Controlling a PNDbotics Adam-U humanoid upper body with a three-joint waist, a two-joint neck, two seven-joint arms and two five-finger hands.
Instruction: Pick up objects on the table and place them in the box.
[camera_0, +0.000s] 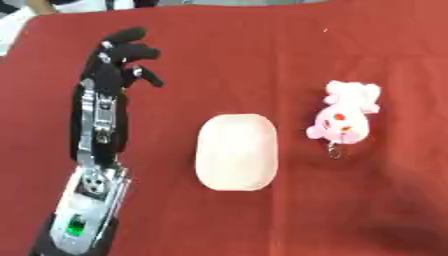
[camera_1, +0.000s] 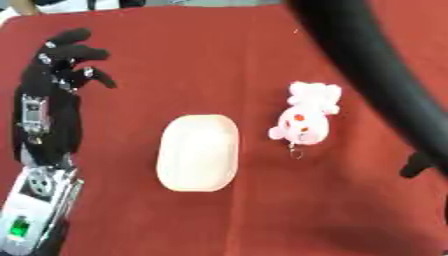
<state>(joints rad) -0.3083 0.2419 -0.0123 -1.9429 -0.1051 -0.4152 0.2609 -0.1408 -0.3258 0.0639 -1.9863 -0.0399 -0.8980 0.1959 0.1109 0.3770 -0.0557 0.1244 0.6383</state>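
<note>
Lying on the red-covered counter (camera_0: 219, 60), near its middle: a pale rounded square box (camera_0: 235, 152), about as wide as it is long, lidless or not hard to tell. Sitting just to its right, apart from it: a small pink plush toy (camera_0: 344, 117) with red-orange spots and a little metal ring (camera_0: 335, 153) hanging at its near end. Not touching the box, not touching either hand.

Reaching forward along the left side, well clear of the box: the left hand (camera_0: 118, 65), black, fingers spread and only slightly bent, holding nothing. Showing behind it: the silver forearm with a small green patch (camera_0: 76, 226) near the lower edge, no lettering readable there.

Crossing the right eye view from the top to the right edge: a dark cable or tube, blurred. Showing at the right edge: a dark bit of the right hand (camera_1: 418, 164), fingers impossible to make out, so open or closed cannot be told.

No brands, labels or writing readable anywhere.
</note>
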